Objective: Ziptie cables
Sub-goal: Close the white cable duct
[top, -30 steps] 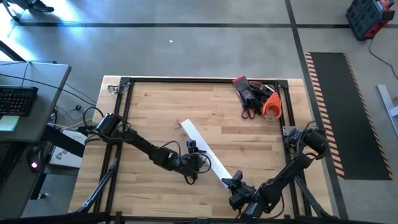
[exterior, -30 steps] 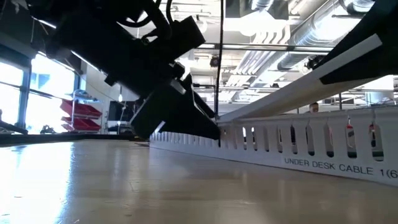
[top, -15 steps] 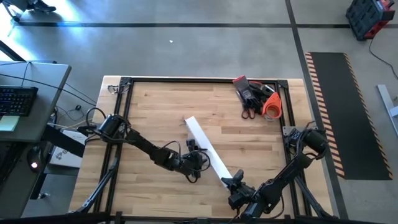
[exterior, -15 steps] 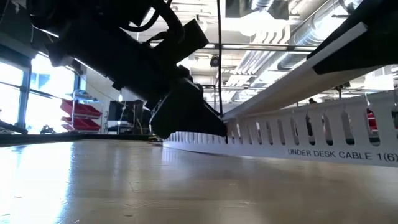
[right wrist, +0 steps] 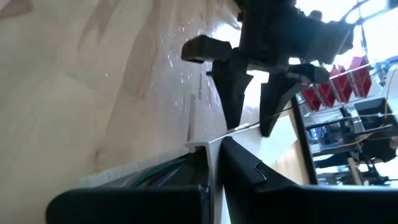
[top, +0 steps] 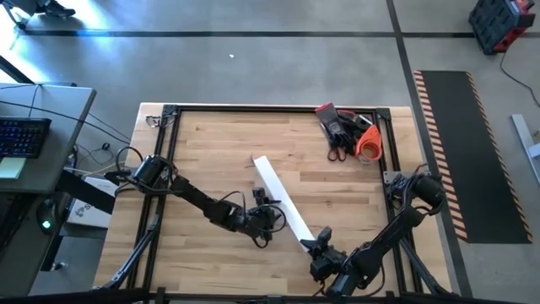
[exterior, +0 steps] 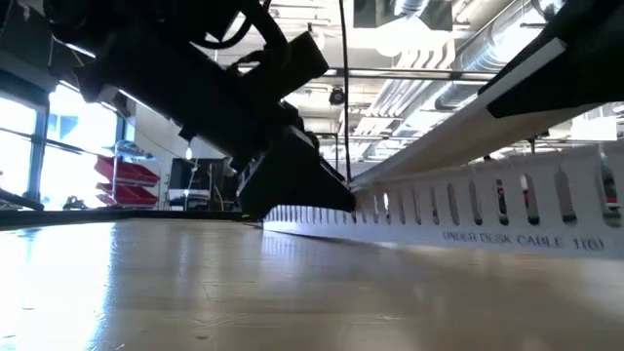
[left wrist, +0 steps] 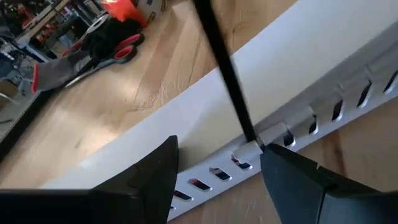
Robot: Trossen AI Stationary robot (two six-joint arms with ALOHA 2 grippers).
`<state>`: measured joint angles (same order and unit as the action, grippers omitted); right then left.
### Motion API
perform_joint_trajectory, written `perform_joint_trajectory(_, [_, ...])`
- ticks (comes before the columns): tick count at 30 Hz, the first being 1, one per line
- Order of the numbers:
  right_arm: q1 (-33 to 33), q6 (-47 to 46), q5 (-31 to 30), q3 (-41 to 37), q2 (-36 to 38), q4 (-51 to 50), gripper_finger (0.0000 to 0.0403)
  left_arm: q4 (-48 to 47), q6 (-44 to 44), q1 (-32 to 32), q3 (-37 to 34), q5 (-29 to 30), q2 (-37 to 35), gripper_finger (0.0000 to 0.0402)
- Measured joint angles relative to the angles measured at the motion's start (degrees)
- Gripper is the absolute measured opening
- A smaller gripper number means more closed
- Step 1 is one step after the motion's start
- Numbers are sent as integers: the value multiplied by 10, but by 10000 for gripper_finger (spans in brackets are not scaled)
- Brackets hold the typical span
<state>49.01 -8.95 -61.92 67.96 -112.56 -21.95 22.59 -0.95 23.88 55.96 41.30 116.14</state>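
Observation:
A long white slotted channel [top: 278,196] lies slantwise on the wooden table. Thin cables [right wrist: 155,171] run inside it and show through its slots [exterior: 502,195]. A thin black zip tie [left wrist: 224,68] stands up from the slotted wall. My left gripper [top: 275,213] is open at the channel's middle. Its fingertips stand on either side of the zip tie's foot [left wrist: 250,144]. My right gripper [top: 315,246] is shut on the channel's near end. My left gripper's fingertips [exterior: 343,200] reach the slotted wall from the table's left, slanting down; I cannot tell whether they touch it. My right gripper pinches a thin white wall of the channel [right wrist: 208,148] at its near end between its two fingers. The fingers slant down from the near right and lie roughly along the channel.
A heap of red, black and orange tools [top: 346,131] lies at the far right corner. A black frame [top: 169,114] runs along the table's edges. A desk with a keyboard [top: 21,135] stands left of the table.
My right gripper has rolled, and the channel has rolled with it, so its slotted wall stands higher and more upright in the low view. The channel's far end has swung a little toward the table's far right.

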Motion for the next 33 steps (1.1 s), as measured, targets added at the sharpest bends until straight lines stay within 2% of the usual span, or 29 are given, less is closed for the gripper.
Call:
perform_joint_trajectory(4, [-6, 0, 13, 2, 1, -17, 0, -34, -7, 15, -1, -21, -40, 201])
perform_joint_trajectory(10, [-22, 34, 22, 2, 1, 3, 0, -20, -1, 26, 1, -131, -64, 201])
perform_joint_trajectory(15, [-41, 9, 32, 1, -1, 4, 0, -17, 29, 58, 0, -116, -62, 185])
perform_joint_trajectory(20, [-52, 4, 38, 0, -1, 4, 0, 77, 21, 82, 0, -84, -47, 132])
perform_joint_trajectory(25, [-55, 10, 41, 0, -2, 18, 0, 160, 20, 70, 1, -85, -2, 66])
perform_joint_trajectory(29, [-55, 19, 44, -1, -3, 33, 0, 229, 24, 54, 0, -57, 39, 17])
perform_joint_trajectory(33, [-55, 17, 38, -2, -3, 33, 0, 303, 19, 49, 0, -39, 69, 4])
